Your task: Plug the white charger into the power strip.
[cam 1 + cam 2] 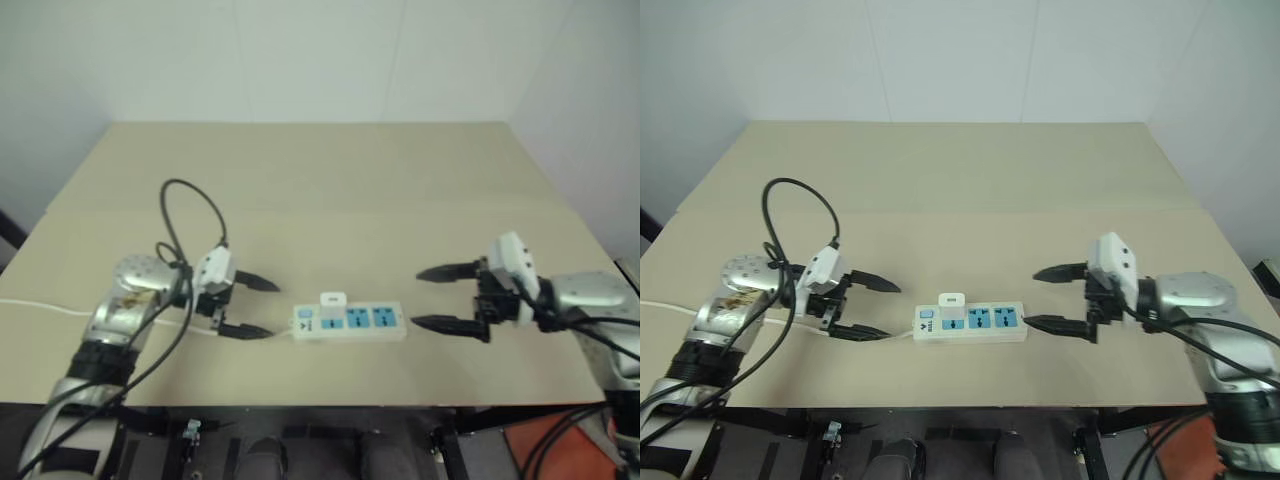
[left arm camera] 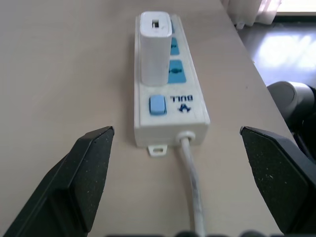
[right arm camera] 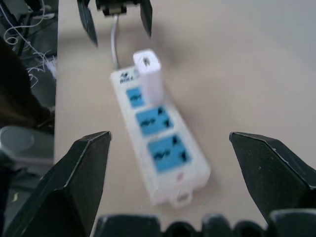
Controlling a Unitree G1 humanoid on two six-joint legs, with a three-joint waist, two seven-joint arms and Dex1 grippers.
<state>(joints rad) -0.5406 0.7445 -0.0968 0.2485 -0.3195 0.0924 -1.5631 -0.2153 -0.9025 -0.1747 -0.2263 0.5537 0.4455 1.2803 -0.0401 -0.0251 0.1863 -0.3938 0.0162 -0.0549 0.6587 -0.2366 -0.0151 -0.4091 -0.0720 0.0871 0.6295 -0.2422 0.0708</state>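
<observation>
White plastic: we see the small white boxy charger (image 2: 156, 47) standing upright in the socket panel nearest the switch end of the long white power strip with blue socket panels (image 1: 350, 322); to us it looks seated already.
Handling: we judge the charger light, rigid and smooth-sided, likely to slip under a shallow pinch; if it needs reseating, we would take it by its two broad flat sides, low on the body, and press straight down.
Strip: light hard plastic, we think, so it may slide on the worktop when pushed; holding one end steady would help.
Left fingers: the left gripper (image 1: 248, 307) has its black fingers (image 2: 91, 163) spread wide, holding nothing, and the strip's cord end lies just ahead of them.
Right fingers: the right gripper (image 1: 445, 298) is spread wide too, empty, with the strip's far end near and ahead of its fingers (image 3: 84, 165).
Between: strip and charger lie between the two sets of fingers, touching neither.
Around: a thin white cord (image 2: 192, 190) runs from the strip back between the left fingers; a looping black cable (image 1: 195, 215) rises from the left arm.
In the way: the beige worktop (image 1: 330, 180) shows nothing else; only the cord could snag.
</observation>
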